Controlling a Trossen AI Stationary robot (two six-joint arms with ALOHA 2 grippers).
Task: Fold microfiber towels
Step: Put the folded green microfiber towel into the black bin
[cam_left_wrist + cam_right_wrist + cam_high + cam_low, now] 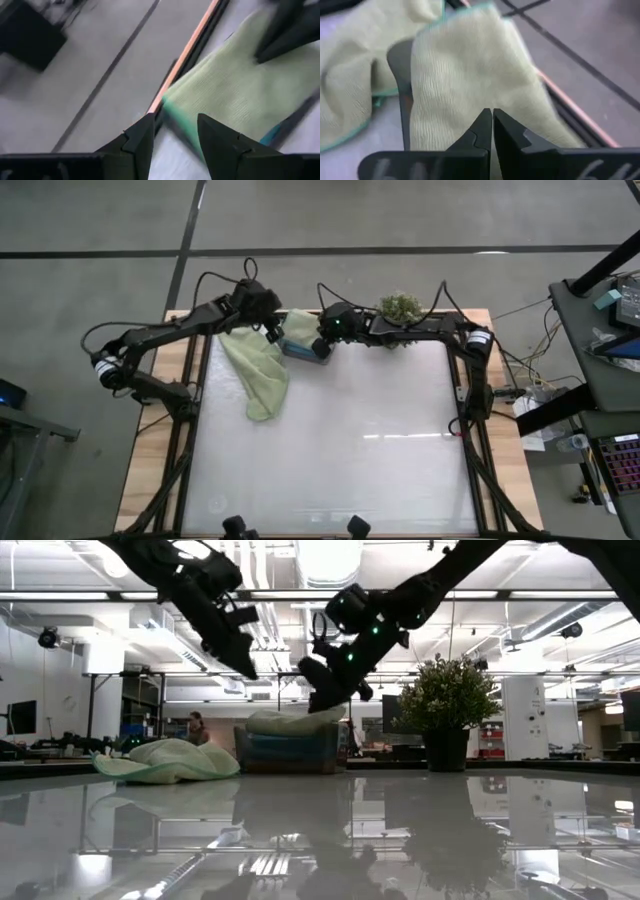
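Stack under folded sage towel (298, 327) mostly covered; lower cloths show only as a teal edge, count can't be told. Tray (290, 752) contents partly hidden behind its wall in low view. Left wrist view blurred; other arm's fingers (292, 27) cut off at frame edge. Person (194, 727) in background too small, probably sitting.

No readable text, labels, brands or nos. are showing anywhere. Nothing legible is appearing on the towels, tray or arms near either gripper; the room beyond is giving only blurred shapes w/ no signs that can be made out.
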